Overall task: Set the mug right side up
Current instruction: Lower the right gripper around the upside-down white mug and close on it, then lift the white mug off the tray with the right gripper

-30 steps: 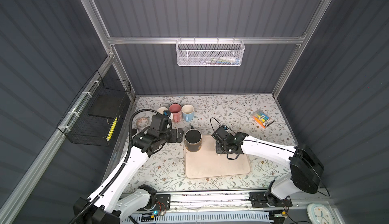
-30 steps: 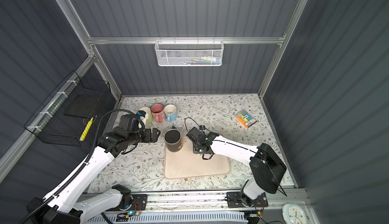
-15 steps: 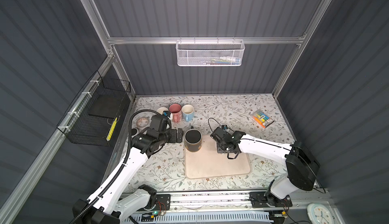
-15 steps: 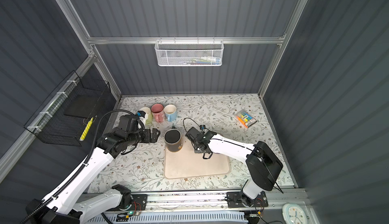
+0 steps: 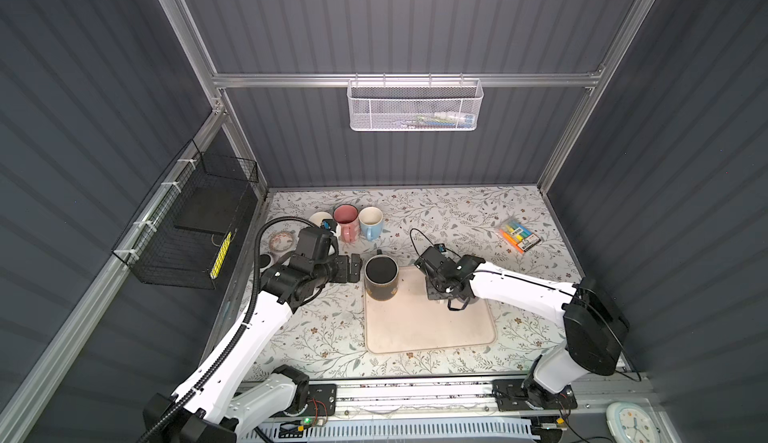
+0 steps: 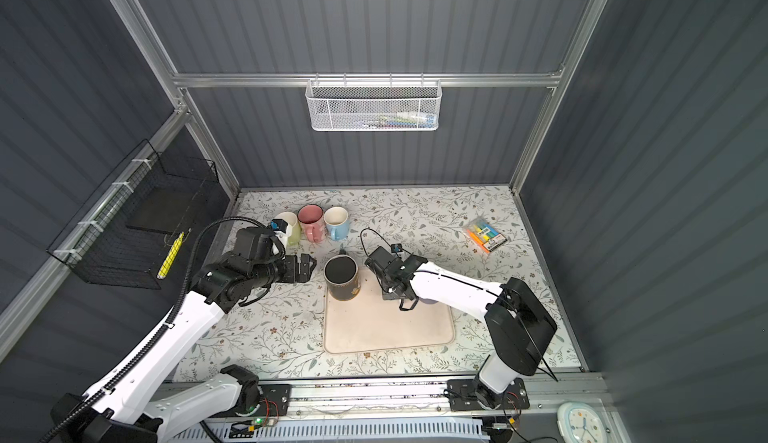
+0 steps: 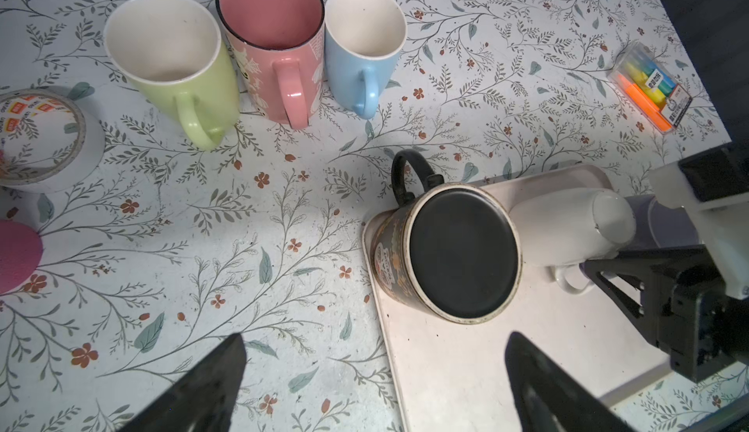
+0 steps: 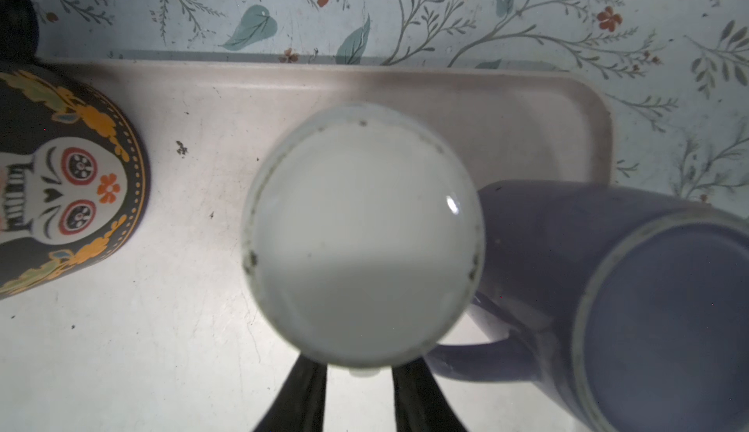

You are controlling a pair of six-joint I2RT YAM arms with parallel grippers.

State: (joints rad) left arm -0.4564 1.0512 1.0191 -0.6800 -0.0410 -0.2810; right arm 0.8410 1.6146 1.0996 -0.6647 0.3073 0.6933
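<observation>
This is a robot test booth in a lab. Dark ribbed wall panels (image 5: 395, 17) are set in a bare aluminium frame (image 5: 291, 80) around a floral tabletop (image 5: 457, 216). A metal rail (image 5: 415, 389) with exposed wiring runs along the front and carries two white robot arms (image 5: 253, 324).

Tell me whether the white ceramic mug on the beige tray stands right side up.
No, the white ceramic mug shows its closed base upward, mouth down on the beige tray.
</observation>
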